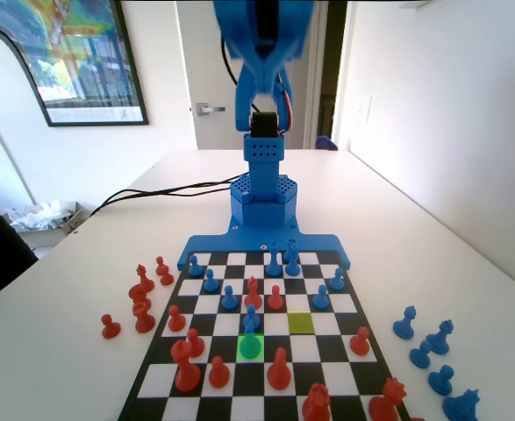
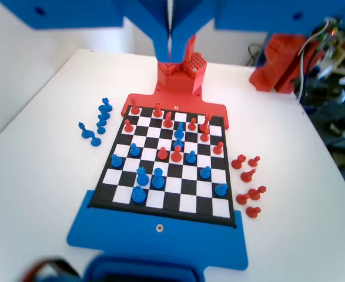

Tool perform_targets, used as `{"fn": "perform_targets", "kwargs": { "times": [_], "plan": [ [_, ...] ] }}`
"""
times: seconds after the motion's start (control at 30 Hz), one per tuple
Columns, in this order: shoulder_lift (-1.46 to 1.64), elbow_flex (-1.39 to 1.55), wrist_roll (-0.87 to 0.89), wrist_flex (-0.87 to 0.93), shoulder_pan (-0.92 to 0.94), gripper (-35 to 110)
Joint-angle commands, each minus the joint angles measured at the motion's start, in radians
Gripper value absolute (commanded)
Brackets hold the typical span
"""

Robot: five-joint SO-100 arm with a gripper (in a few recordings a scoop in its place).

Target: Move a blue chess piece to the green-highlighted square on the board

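The blue chess piece (image 1: 251, 321) stands upright on the green-highlighted square (image 1: 251, 348), near the middle of the board (image 1: 149, 377). In the wrist view the same blue chess piece (image 2: 179, 133) stands among red pieces past the middle of the board (image 2: 160, 212). My gripper (image 2: 171, 53) hangs high at the board's far end, far from the piece. Its jaws are pressed together with nothing between them. The blue arm (image 1: 261, 53) rises from its base at the far end of the fixed view.
A duller yellow-green square (image 1: 300, 323) lies one row behind and two columns right of the green one. Red pieces (image 1: 277, 370) and blue pawns (image 1: 229, 298) dot the board. Spare blue pieces (image 1: 428, 346) stand on the table to its right, red ones (image 1: 139, 303) to its left. Black cables (image 1: 152, 193) trail left.
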Motion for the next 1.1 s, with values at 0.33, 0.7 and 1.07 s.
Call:
{"fn": "perform_targets", "kwargs": {
  "times": [0.33,0.7,1.07],
  "plan": [
    [0.356,0.239,-0.043,-0.138,-0.035,1],
    [0.413,0.244,-0.044,-0.153,0.008,1],
    [0.413,0.244,-0.035,-0.153,0.015,4]
  ]
}}
